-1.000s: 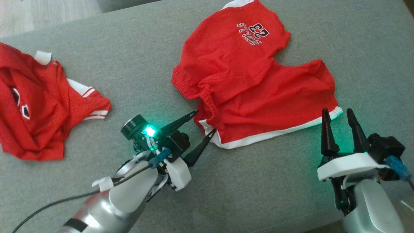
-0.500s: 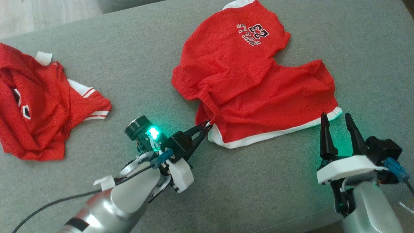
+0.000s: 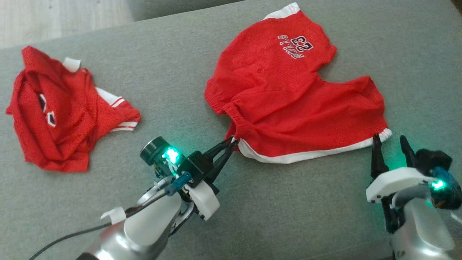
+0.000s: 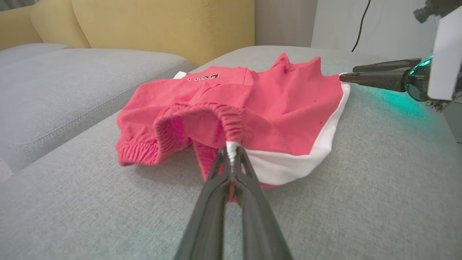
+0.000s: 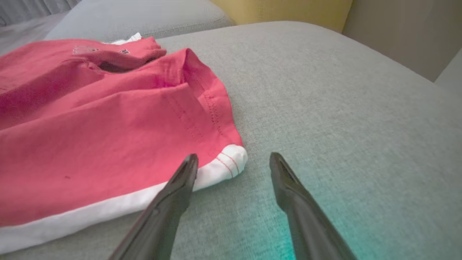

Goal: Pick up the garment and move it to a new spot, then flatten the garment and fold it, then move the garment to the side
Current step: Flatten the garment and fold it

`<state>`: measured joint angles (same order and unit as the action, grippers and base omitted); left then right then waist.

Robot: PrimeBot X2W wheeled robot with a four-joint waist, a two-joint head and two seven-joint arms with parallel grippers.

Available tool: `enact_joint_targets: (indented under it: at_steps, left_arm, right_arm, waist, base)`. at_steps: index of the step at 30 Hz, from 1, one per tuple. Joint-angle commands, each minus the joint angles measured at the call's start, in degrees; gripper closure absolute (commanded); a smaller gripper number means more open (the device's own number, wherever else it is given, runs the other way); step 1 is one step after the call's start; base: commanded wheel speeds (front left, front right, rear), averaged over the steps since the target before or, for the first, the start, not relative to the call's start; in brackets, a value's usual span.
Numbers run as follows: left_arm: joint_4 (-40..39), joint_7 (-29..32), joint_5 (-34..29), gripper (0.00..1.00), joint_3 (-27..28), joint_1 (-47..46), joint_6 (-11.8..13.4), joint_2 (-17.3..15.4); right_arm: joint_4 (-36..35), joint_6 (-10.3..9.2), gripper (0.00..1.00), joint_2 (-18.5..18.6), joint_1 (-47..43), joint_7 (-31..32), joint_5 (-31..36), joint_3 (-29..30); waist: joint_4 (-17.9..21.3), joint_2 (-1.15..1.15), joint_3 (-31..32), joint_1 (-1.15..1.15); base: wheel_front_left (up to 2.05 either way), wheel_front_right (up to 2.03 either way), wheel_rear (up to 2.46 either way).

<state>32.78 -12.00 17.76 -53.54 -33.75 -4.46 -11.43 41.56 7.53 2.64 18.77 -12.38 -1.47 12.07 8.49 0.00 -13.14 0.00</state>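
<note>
Pinching the shorts (image 3: 288, 97) at their seven-o'clock corner with my left claw (image 3: 230, 143); right claw (image 3: 389, 137) gapes at five; moving, flattening, folding remain.

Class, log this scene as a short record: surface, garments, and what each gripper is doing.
Surface: grey sofa cushion
Target garment: red shorts, rumpled, white trim along the near edge
Other garment: second red garment, crumpled, apart on the left
Left gripper: jaws shut on the shorts where the waistband meets the trim
Right gripper: jaws open at the trim's opposite corner, not gripping
</note>
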Motion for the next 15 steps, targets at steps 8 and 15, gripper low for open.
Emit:
enact_joint_targets:
  at_steps: [8,15]
  left_arm:
    - [-3.0,0.0,0.9,1.00,1.7,-1.1,1.0,-0.7]
    - [-3.7,0.6,1.3,1.00,1.7,-1.5,1.4,-1.3]
  right_arm:
    - [2.9,-0.04,0.00,0.2,4.2,3.6,9.2,3.3]
    - [5.1,-0.04,1.00,0.2,5.5,4.6,12.2,4.4]
  waist:
    - [-1.8,0.00,-0.3,0.00]
    - [-2.2,0.00,-0.7,0.00]
  base:
    - [0.00,0.00,0.00]
    - [0.00,0.00,0.00]
